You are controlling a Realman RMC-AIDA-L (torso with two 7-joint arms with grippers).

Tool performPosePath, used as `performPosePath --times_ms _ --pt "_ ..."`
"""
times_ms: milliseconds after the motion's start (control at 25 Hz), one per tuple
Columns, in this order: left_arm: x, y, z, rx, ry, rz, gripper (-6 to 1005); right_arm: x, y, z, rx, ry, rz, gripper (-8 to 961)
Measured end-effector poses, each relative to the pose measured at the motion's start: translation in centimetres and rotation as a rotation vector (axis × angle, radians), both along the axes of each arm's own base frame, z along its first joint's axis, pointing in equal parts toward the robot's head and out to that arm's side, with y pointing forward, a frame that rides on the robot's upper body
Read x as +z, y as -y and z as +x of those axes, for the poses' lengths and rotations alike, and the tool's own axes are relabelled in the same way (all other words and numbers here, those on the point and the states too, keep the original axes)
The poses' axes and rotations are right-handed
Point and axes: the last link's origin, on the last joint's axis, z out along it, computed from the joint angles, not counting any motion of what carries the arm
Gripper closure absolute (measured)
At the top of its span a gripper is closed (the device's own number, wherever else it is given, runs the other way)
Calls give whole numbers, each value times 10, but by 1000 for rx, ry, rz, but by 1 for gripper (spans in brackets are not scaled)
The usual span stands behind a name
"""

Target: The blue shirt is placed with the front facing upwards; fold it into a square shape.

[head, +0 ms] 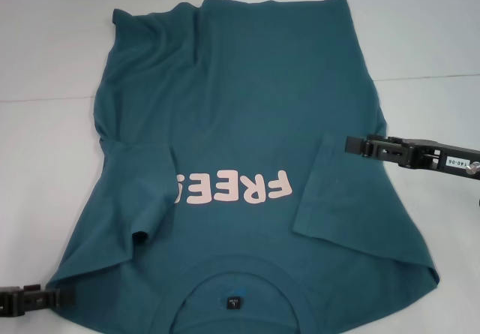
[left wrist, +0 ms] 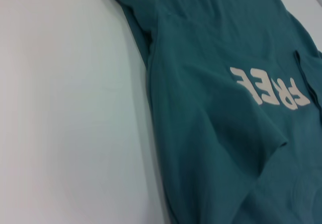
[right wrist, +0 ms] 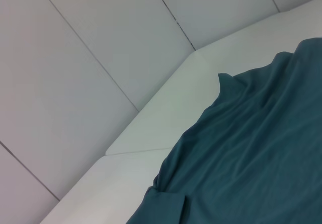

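The blue shirt (head: 247,94) lies front up on the white table (head: 45,146), collar nearest me. Its pale pink "FREE!" print (head: 232,188) reads upside down, and a small dark neck label (head: 232,302) shows inside the collar. Both short sleeves are folded inward onto the chest: one (head: 142,191) covers the end of the print, the other (head: 330,191) lies flat beside it. My left gripper (head: 67,296) sits low at the shirt's near left shoulder edge. My right gripper (head: 351,145) hovers over the right side, by the folded sleeve's far corner. The left wrist view shows the shirt (left wrist: 211,133) and print (left wrist: 269,85).
The far hem is rumpled at the left corner (head: 142,26). Bare white table surrounds the shirt on the left, right and far sides. The right wrist view shows the shirt (right wrist: 251,148), the table's far corner (right wrist: 193,55) and a panelled wall (right wrist: 100,43) behind it.
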Motion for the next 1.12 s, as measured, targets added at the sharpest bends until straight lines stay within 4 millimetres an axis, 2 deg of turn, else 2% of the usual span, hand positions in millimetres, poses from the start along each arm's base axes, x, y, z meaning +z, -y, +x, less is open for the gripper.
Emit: performPosePath --times_ms 280,680,1120 --pt "-7 -1 4 -14 3 -31 97 1 1 0 -6 -7 -3 74" --pt "-8 -12 20 -67 27 -58 97 2 0 0 -8 -12 0 74" --pt "-5 -14 14 -50 -1 -30 97 2 -2 -1 -6 -9 4 74"
